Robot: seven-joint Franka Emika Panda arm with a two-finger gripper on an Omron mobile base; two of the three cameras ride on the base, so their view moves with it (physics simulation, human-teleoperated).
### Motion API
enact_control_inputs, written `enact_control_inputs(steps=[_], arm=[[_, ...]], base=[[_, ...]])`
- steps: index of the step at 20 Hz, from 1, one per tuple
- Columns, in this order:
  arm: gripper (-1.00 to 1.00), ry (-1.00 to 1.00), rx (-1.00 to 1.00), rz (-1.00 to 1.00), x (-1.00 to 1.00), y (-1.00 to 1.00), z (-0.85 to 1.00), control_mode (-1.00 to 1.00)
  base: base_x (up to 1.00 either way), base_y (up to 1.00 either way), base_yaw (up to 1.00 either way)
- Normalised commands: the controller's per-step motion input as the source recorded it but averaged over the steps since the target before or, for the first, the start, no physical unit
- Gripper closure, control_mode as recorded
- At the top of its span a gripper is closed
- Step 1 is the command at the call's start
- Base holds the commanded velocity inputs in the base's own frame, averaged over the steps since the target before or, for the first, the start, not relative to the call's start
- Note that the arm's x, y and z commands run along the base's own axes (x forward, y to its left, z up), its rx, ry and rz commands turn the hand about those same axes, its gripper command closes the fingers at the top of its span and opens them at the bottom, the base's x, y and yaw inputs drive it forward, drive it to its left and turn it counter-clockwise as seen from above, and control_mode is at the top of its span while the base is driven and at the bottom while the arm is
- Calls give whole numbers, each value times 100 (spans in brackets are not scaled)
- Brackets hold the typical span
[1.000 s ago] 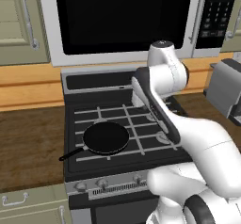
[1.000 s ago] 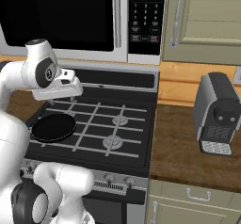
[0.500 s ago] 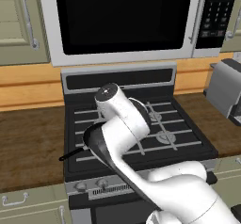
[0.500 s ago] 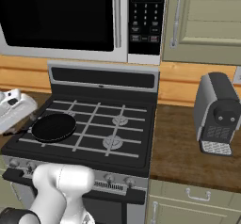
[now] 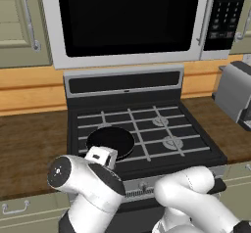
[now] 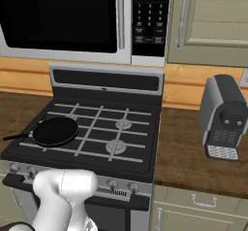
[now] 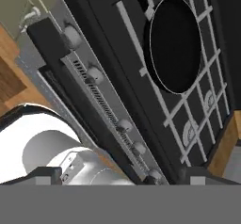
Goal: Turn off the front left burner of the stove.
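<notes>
The stove [image 5: 193, 140] [image 6: 140, 145] is a black gas range with pale grate bars. A round black frying pan [image 5: 110, 142] [image 6: 54, 130] [image 7: 176, 44] sits on its front left burner, so the burner itself is hidden beneath it. The silver front strip carries small round knobs [image 7: 95, 74] [image 6: 112, 183]. My arm is folded low in front of the stove's left half [image 5: 88, 183]. In the hand view my gripper [image 7: 122, 176] hangs in front of and slightly above the knob strip, touching nothing. Its dark fingertips [image 7: 47, 173] stand wide apart, open, holding nothing.
A big silver-framed black microwave [image 5: 127, 21] [image 6: 63, 16] hangs over the range. A grey coffee machine [image 6: 222, 118] [image 5: 235, 92] stands on the wooden counter [image 6: 189, 162] to the right. Another wooden counter [image 5: 29, 149] lies left. Cabinet drawers with handles [image 6: 203, 202] run below.
The arm has swung from above the cooktop's back, past the left side, down low in front of the stove. The pan and the base cameras have not moved.
</notes>
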Motion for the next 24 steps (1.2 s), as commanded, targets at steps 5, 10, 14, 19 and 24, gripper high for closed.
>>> enact_control_inputs(steps=[5, 10, 14, 19, 24], arm=[[-100, -15, -10, 24, -79, 98, -85, -100], [-100, -25, 11, 10, -30, 61, -93, -100], [-100, -14, 0, 2, 40, 9, -34, -100], [-100, -2, 0, 0, 66, 0, -29, -100], [-100, -8, 4, 0, 50, 0, -34, -100]], base=[[0, 0, 0], [0, 0, 0], [0, 0, 0], [0, 0, 0], [0, 0, 0]])
